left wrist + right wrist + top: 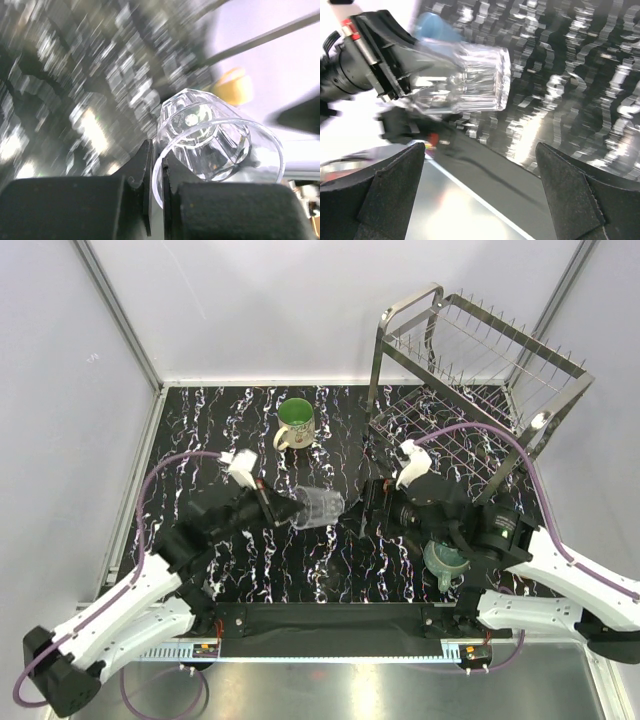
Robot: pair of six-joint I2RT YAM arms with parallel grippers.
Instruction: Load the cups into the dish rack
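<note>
Left wrist view: the left gripper (156, 180) is clamped on the rim of the clear glass (210, 135), with one finger (137, 172) outside the wall and the other inside the mouth. The glass lies on its side in the grip, its thick base pointing away from the wrist. It is held clear of the surface. Beyond it sits a blurred yellow mug (233, 86).

From above, the glass is near the middle of the black marbled table (210, 420), base toward the right gripper (368, 508), near it but apart. That gripper's fingers stand wide apart with nothing between them. In its own wrist view the glass lies ahead of the gap, not inside it, and a light-blue cup (434, 26) shows blurred behind the left gripper.

A cream mug (295, 423) with a green inside stands upright toward the far edge, well apart from the glass, with bare table between them. A teal mug (446, 562) sits near the front edge, partly under the right arm. The wire rack (470, 370) fills the far right corner, its lower tier reaching down close to the right wrist. More bare table lies along the left side, between the left arm and the wall.
</note>
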